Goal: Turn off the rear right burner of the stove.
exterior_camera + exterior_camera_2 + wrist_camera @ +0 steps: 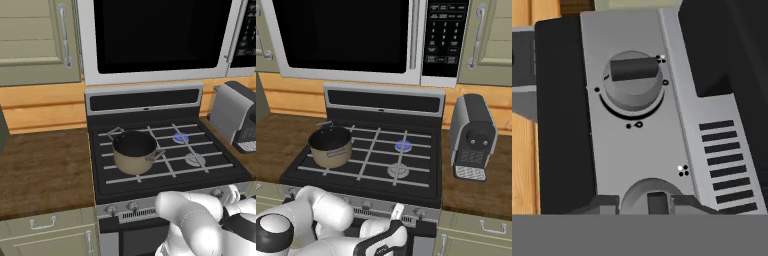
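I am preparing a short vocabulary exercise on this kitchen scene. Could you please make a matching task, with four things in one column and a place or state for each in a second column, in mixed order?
Things:
1. rear right burner
2. pot
3. coffee machine
4. microwave

Descriptions:
A. stands on the counter right of the stove
B. shows a blue flame ring
C. hangs above the stove
D. sits on the left grates

Pairs: 1-B, 2-D, 3-A, 4-C

Microwave keypad [442, 35]: white key marks, too small to read.
Stove [637, 145] knob strip: dot symbols, no text.
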